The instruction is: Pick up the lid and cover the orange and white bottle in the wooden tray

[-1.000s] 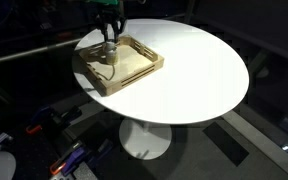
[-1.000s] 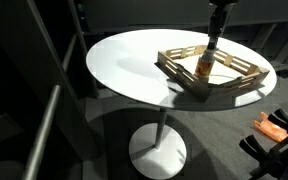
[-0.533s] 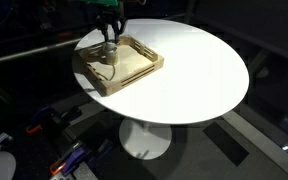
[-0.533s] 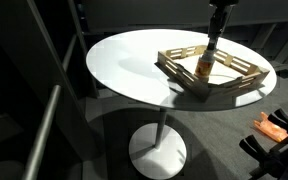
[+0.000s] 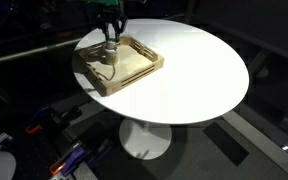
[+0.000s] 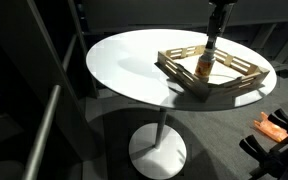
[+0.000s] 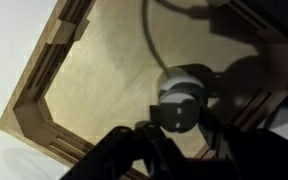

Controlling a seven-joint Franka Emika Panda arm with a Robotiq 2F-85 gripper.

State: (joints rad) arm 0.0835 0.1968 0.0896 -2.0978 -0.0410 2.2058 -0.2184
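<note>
1 bottle (image 6: 203, 68) upright, axis vert., in tray (image 6: 187, 85).

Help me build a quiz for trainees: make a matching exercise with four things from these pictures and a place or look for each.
Things:
1 wooden tray
2 orange and white bottle
3 gripper
4 table

Descriptions:
A right above the bottle
B round and white
C upright inside the tray
D light wood, near the table's edge

Pairs: 1-D, 2-C, 3-A, 4-B
</note>
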